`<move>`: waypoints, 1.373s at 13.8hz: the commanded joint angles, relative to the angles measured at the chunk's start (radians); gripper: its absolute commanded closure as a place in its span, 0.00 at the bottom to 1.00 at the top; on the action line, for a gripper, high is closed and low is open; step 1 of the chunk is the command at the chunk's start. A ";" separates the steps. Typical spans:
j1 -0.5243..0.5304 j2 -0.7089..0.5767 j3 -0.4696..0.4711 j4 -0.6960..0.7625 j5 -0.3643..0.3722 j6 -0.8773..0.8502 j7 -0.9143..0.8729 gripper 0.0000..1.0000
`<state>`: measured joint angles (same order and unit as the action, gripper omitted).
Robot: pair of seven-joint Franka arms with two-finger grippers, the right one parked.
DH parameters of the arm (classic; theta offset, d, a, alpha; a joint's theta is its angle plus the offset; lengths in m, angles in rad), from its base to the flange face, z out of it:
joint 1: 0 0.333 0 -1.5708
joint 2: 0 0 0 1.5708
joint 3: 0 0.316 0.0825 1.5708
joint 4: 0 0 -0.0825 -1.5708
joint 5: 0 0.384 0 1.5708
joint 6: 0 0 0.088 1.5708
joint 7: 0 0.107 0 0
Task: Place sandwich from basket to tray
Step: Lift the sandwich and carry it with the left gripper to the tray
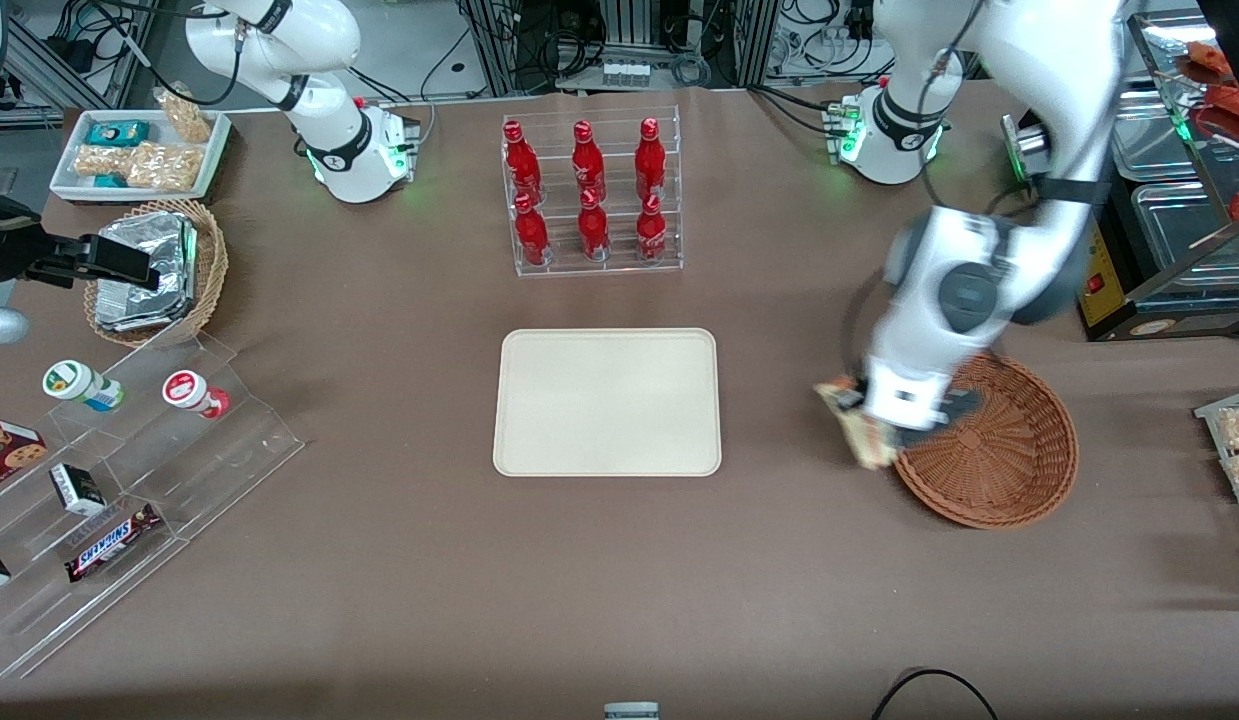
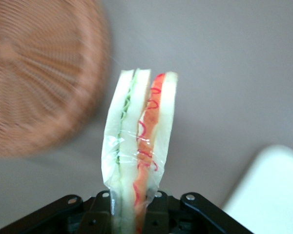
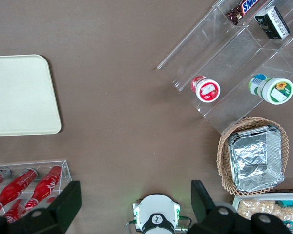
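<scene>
The cream tray [image 1: 607, 402], flat with rounded corners and a low rim, lies bare on the brown-covered bench [image 1: 379, 560]. At its three o'clock the white left arm bends down steeply, its gripper [image 1: 872, 432] raised above the bench, jaws closed on the wrapped sandwich [image 2: 139, 146]. Just past it sits the shallow reddish-brown wicker basket [image 1: 1009, 450], empty.

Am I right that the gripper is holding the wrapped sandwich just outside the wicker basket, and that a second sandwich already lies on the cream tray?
Not quite: the tray holds nothing yet, as the front view shows. The rest stands: the gripper is shut on the wrapped sandwich, just outside the rim of the basket, on the side toward the tray.
</scene>
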<state>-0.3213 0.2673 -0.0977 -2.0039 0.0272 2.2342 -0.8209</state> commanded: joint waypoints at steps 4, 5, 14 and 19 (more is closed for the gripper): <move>-0.333 0.232 0.010 0.257 -0.070 -0.016 -0.015 0.88; -0.378 0.325 0.010 0.372 -0.094 -0.021 -0.020 0.88; -0.464 0.504 0.013 0.542 -0.090 -0.019 -0.057 0.81; -0.461 0.497 0.019 0.540 -0.087 -0.024 -0.066 0.00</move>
<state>-0.7788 0.7547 -0.0880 -1.4941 -0.0600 2.2356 -0.8751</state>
